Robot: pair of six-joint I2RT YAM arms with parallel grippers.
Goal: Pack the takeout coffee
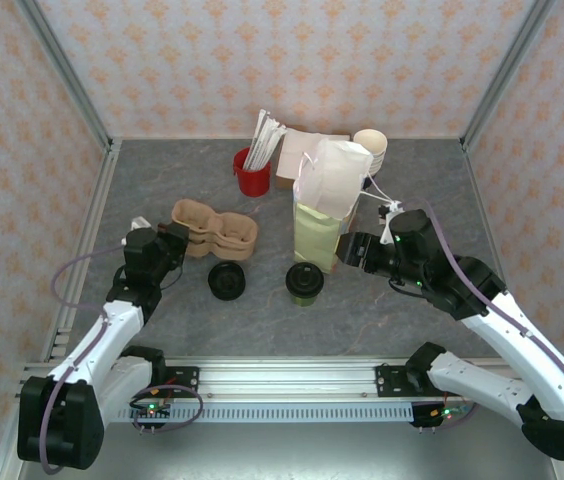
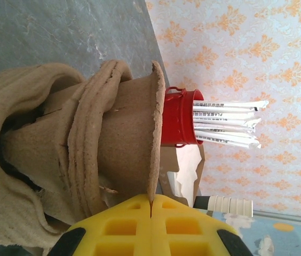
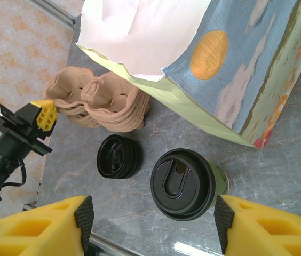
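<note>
- On the table, in the top view, we see the takeout coffee point(image 1: 304, 283) upright at 8 o'clock from our right gripper point(image 1: 347, 250), near but apart.
- Its jaws stand wide, holding nothing.
- Our left gripper point(image 2: 151, 205) pinches the cup carrier point(image 2: 86, 149) rim.

Olive-green, black-lidded takeout coffee point(image 1: 304, 284), tan cup carriers point(image 1: 214, 229), red bucket point(image 1: 252, 179), grey marbled table point(image 1: 362, 320), orange-patterned walls point(image 1: 282, 60)

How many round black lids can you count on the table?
2. One lid sits on the green cup beside the paper bag; a loose lid lies to its left. More may be stacked under it.
</note>
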